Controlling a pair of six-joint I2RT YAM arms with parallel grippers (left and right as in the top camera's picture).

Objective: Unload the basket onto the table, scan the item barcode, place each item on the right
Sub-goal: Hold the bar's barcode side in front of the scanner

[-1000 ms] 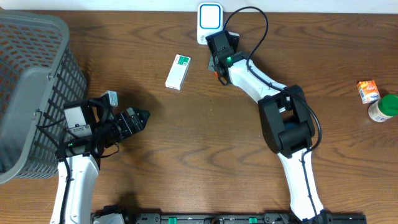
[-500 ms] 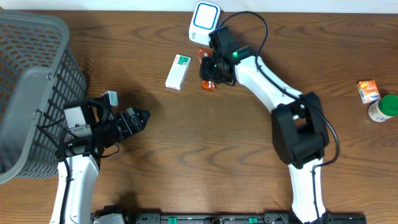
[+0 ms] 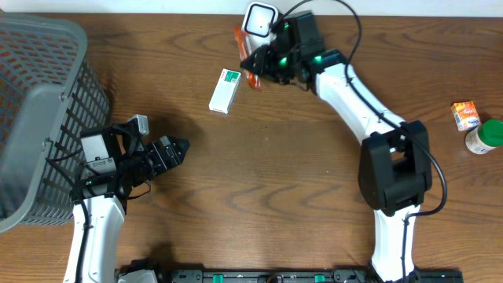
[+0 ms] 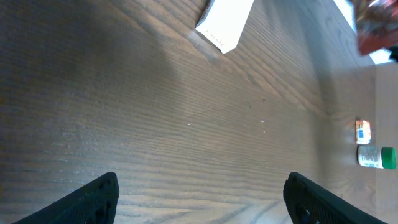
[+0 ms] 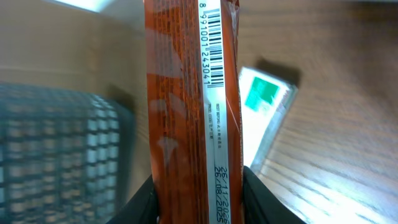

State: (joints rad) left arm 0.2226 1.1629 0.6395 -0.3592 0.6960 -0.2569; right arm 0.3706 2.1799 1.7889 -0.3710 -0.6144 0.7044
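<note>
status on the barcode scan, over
Right gripper shut on orange packet, held beside scanner, barcode visible in wrist view. Left gripper open, empty, near basket. Nothing between packet and scanner.

Left hand (image 3: 177, 148) spread wide; right hand (image 3: 258, 63) outstretched, clamped on packet (image 5: 186, 112).

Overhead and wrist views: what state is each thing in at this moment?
orange packet: gripped, raised off the table, barcode facing the right wrist camera.
right gripper: shut on the orange packet.
scanner: at the table's far edge, next to the packet.
left gripper: open, empty.
white and green box: lying flat on the table, ungripped.
green-capped bottle: cap on.
</note>
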